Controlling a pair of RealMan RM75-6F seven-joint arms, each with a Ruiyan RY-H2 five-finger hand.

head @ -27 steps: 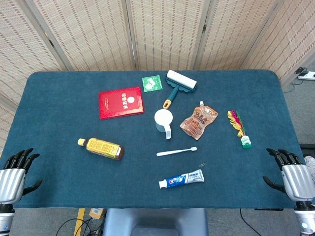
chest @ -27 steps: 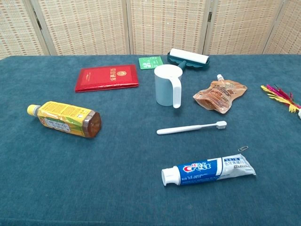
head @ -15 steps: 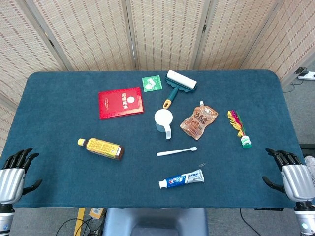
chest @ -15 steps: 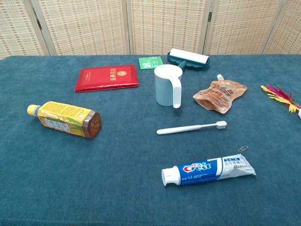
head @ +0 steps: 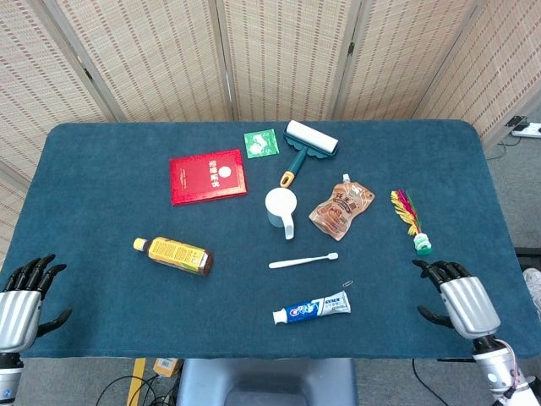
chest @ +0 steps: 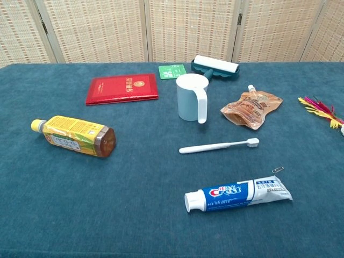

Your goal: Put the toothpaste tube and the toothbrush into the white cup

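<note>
The white cup (head: 281,208) (chest: 191,98) stands upright mid-table, handle toward me. In front of it the white toothbrush (head: 303,261) (chest: 219,145) lies flat, bristles to the right. Nearer the front edge lies the blue and white toothpaste tube (head: 312,308) (chest: 239,193), cap to the left. My right hand (head: 456,300) hovers open over the front right of the table, right of the tube. At the front left corner my left hand (head: 21,299) stays open, off the table. Neither hand shows in the chest view.
A yellow-labelled bottle (head: 173,255) lies on its side at the left. Behind are a red booklet (head: 208,176), a green packet (head: 261,143) and a lint roller (head: 305,146). An orange pouch (head: 341,207) and a feathered shuttlecock (head: 412,222) lie right of the cup. A paperclip (chest: 278,170) lies by the tube.
My right hand has moved left and inward from the front right corner, over the table toward the toothpaste tube. The left hand and all objects have stayed put.
</note>
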